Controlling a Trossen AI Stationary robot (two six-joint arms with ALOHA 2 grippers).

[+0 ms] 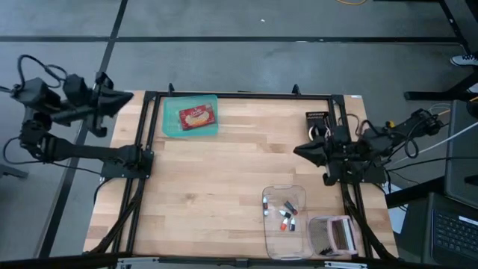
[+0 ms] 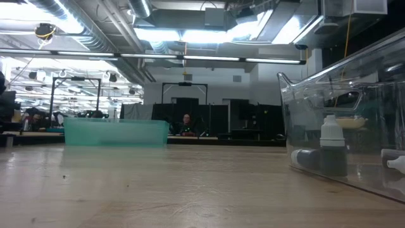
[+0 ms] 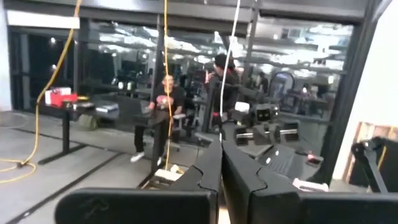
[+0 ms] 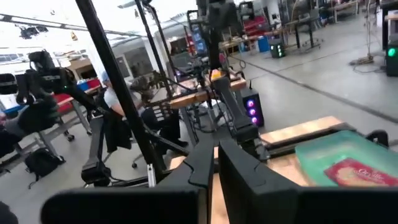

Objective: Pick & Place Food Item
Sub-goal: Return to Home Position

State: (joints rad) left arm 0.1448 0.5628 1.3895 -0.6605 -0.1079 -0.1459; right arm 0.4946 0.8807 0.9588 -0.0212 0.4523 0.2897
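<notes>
A red food packet lies flat inside a teal tray at the table's far left; the right wrist view shows the packet and tray too. My left gripper is raised off the table's far left corner, pointing toward the tray, shut and holding nothing. My right gripper hovers over the table's right side, pointing left toward the tray, its fingers close together with nothing between them.
A clear bin with several small bottles stands near the front right and looms at the right of the low view. A pink object lies beside it. A black object sits at the far right. People are in the room beyond.
</notes>
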